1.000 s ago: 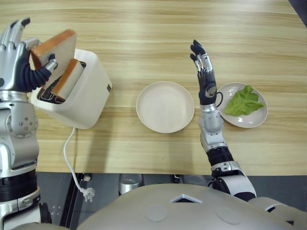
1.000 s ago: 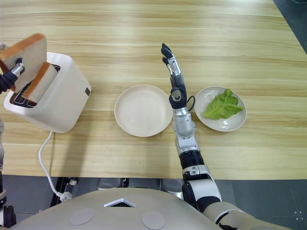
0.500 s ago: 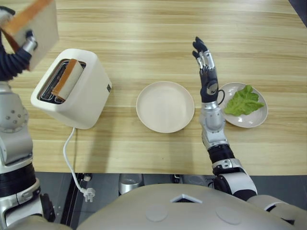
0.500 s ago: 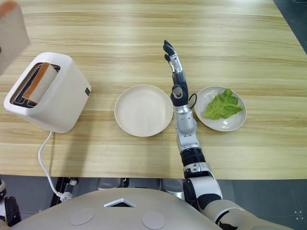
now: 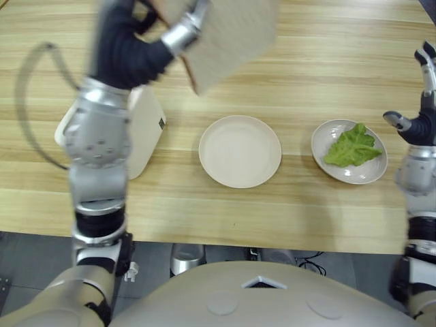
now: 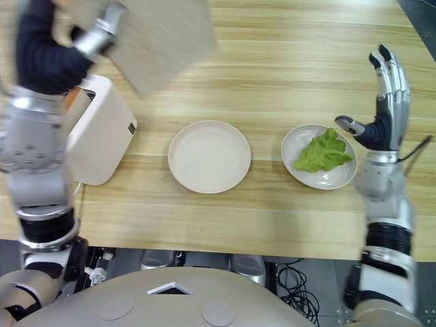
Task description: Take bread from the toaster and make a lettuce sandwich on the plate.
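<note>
Left eye view, bread (image 5: 233, 35) held (L hand (image 5: 128, 46))

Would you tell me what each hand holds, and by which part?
The left hand grips a bread slice by its left edge; the right hand is open and holds nothing.

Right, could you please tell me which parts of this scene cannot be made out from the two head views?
Toaster: the left arm covers most of it in the left eye view and part of it in the right, so its slots are mostly hidden.
Bread slice: blurred and cut off by the top edge; how the left hand grips it is unclear.
Right hand: partly cut off by the right edge in the left eye view.
</note>
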### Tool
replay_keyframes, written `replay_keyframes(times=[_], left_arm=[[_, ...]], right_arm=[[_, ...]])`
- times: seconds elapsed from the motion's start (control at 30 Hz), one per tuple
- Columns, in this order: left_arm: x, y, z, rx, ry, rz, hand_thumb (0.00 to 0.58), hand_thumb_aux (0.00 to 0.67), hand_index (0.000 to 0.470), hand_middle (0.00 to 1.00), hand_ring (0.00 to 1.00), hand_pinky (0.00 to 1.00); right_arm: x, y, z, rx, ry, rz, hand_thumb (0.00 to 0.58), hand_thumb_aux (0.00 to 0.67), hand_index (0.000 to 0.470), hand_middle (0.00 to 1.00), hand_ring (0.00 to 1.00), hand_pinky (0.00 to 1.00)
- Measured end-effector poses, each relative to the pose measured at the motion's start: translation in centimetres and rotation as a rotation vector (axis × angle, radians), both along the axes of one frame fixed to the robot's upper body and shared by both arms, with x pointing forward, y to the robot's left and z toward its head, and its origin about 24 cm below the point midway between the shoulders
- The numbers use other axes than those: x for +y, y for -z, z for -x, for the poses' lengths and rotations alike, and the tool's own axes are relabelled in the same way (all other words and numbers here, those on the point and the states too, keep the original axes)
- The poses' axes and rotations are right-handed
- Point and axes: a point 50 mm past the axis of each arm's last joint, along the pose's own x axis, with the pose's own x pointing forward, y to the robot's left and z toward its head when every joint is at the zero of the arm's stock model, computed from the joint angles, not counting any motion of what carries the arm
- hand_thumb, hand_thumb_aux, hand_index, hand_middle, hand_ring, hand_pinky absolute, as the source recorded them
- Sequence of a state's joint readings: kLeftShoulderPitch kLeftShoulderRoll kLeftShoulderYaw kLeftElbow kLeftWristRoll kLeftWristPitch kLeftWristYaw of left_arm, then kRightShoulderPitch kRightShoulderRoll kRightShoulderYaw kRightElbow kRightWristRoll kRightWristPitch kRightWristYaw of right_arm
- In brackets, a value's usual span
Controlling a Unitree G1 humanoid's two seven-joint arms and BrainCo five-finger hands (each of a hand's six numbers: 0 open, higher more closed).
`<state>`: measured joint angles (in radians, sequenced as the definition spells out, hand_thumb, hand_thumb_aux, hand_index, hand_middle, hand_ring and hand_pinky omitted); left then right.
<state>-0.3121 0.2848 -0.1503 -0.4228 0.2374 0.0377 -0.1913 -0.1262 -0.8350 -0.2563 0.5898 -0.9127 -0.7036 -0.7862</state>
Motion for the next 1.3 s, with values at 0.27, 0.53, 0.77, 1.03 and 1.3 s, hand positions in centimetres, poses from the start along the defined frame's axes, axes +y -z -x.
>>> replay_keyframes(times=[0.27, 0.53, 0.77, 1.03, 1.3], left_arm=[[-1.6, 11.7, -3.6, 0.525, -0.005, -0.022, 0.58, 0.67, 0.46, 1.0, 1.0, 1.0], [-1.6, 16.7, -5.7, 0.752, 0.023, -0.104, 0.58, 0.67, 0.46, 1.0, 1.0, 1.0], [-2.3, 16.4, -6.9, 0.876, 0.188, -0.147, 0.58, 0.67, 0.46, 1.0, 1.0, 1.0], [-1.9, 17.6, -6.7, 0.986, 0.238, -0.169, 0.58, 0.67, 0.46, 1.0, 1.0, 1.0], [-1.7, 18.1, -6.6, 0.969, 0.183, -0.162, 0.566, 0.568, 0.39, 1.0, 1.0, 1.0]], right_arm=[[-2.7, 6.2, 1.2, 0.209, 0.168, 0.337, 0.0, 0.0, 0.0, 0.0, 0.0, 0.0], [-0.9, 8.0, -0.4, 0.332, 0.051, 0.482, 0.0, 0.0, 0.0, 0.0, 0.0, 0.0], [0.6, 7.7, -2.2, 0.349, -0.028, 0.506, 0.0, 0.0, 0.0, 0.0, 0.0, 0.0], [-0.5, 9.7, -1.2, 0.574, 0.041, 0.452, 0.0, 0.0, 0.0, 0.0, 0.0, 0.0], [-1.7, 10.5, 0.3, 0.65, 0.108, 0.414, 0.0, 0.0, 0.0, 0.0, 0.0, 0.0]])
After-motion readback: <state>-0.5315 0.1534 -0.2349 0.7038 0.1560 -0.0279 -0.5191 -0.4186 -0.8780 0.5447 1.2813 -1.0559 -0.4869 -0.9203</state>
